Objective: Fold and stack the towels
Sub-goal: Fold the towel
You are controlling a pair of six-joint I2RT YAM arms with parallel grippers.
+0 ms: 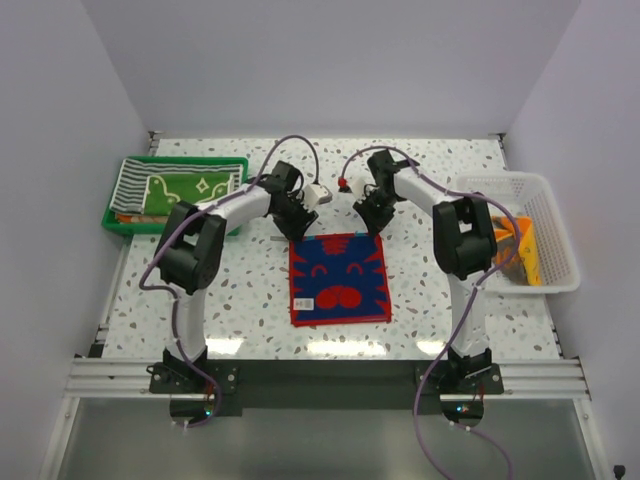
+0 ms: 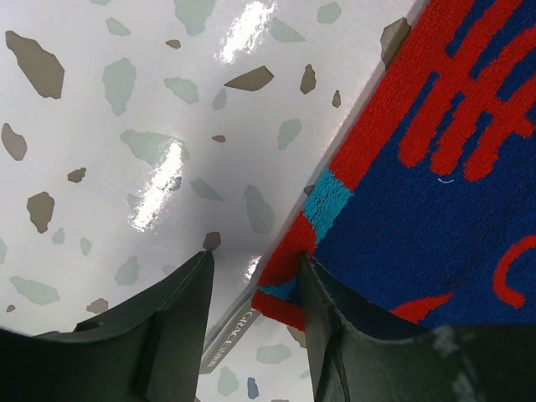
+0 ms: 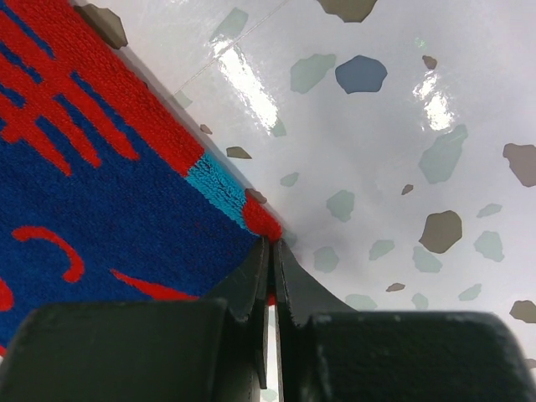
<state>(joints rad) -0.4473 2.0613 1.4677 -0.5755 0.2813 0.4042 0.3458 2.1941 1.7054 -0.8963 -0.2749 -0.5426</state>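
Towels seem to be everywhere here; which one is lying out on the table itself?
The blue-and-red tiger-face towel, spread flat mid-table. The green towel and striped towel sit in the green tray; the orange towel in the white basket.

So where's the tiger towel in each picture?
Top external: the tiger towel lies flat in the middle of the speckled table.
Left wrist: the tiger towel fills the right side, one corner by the open left tool.
Right wrist: the tiger towel fills the left side, one corner pinched by the right tool.
Shared landmark: the speckled table, in all three.
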